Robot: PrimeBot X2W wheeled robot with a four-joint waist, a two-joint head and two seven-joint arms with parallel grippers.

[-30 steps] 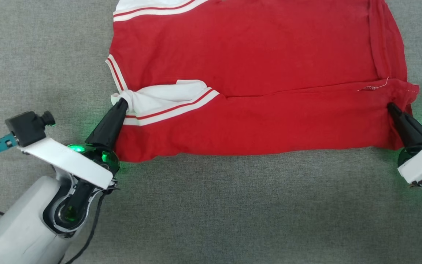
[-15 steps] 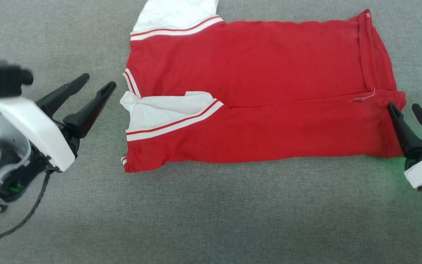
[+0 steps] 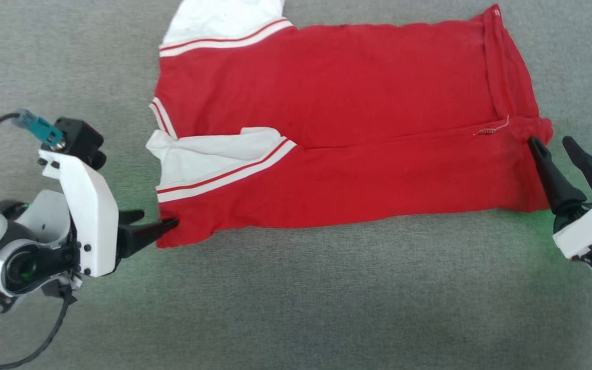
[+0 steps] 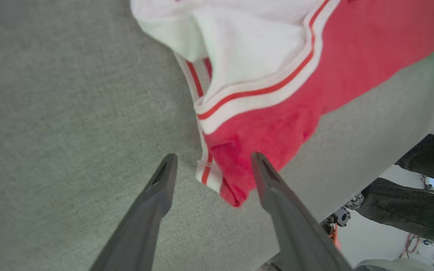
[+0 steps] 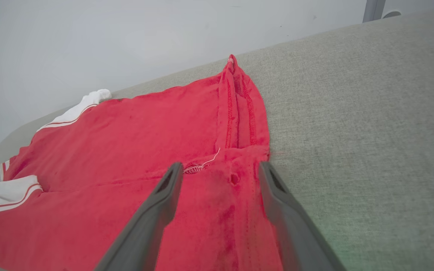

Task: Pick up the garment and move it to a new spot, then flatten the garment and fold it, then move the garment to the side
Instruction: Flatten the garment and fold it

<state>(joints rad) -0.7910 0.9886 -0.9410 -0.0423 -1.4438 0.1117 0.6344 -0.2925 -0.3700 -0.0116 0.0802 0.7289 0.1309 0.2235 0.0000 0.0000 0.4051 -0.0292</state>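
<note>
Garment lay flat, part-folded, on grey tabletop. Left claw spread, straddling near-left corner. Right claw spread at right hem corner. Best bet was: pinch all layers, lift both corners evenly.

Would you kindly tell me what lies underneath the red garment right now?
The garment lies flat on the grey fabric surface. Its near edge is folded over, with a white sleeve on top. Anything beneath the cloth is covered.
</note>
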